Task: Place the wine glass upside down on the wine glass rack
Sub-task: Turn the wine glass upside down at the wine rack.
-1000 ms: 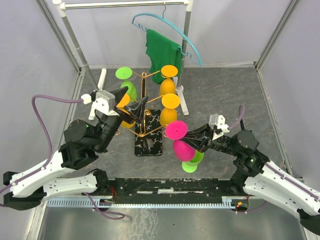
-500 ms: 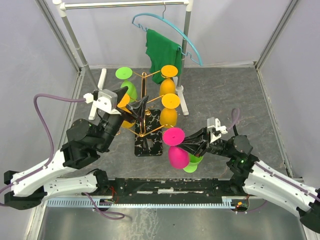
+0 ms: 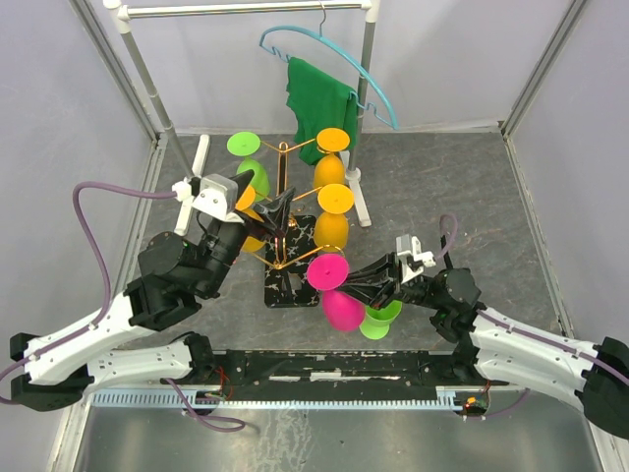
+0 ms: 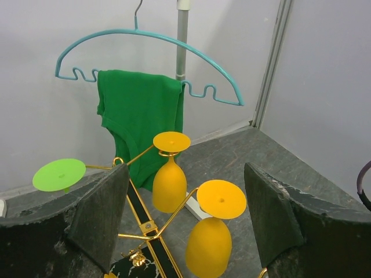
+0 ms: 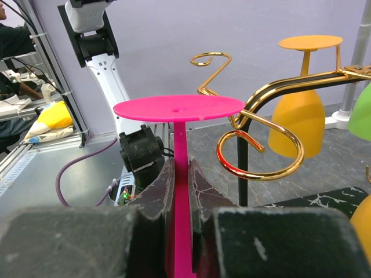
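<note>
Right now the one pink wine glass [image 5: 178,108] is upside down, foot up and bowl down, in the right gripper [image 5: 181,194]. The gripper's jaws are pinched almost shut on the thin stem. Just ahead of that gripper and to its left, a curled gold arm of the rack [image 3: 291,285] sits beside the pink foot; whether they touch cannot be told.

Three orange glasses [image 3: 331,231] hang on the rack. Two are further ahead of the right gripper and one is close under the left gripper [image 3: 257,202]. One green glass [image 3: 254,175] hangs at the rack's far corner, just ahead of the left gripper. A second green glass [image 3: 378,320] shows directly beneath the right gripper, and whether it hangs or lies cannot be told.

The left gripper hovers beside the rack with its jaws spread wide and nothing between them.

Beyond the left gripper, one teal hanger [image 4: 148,40] carries one green cloth [image 4: 139,116] on a white rail [image 3: 246,8].
</note>
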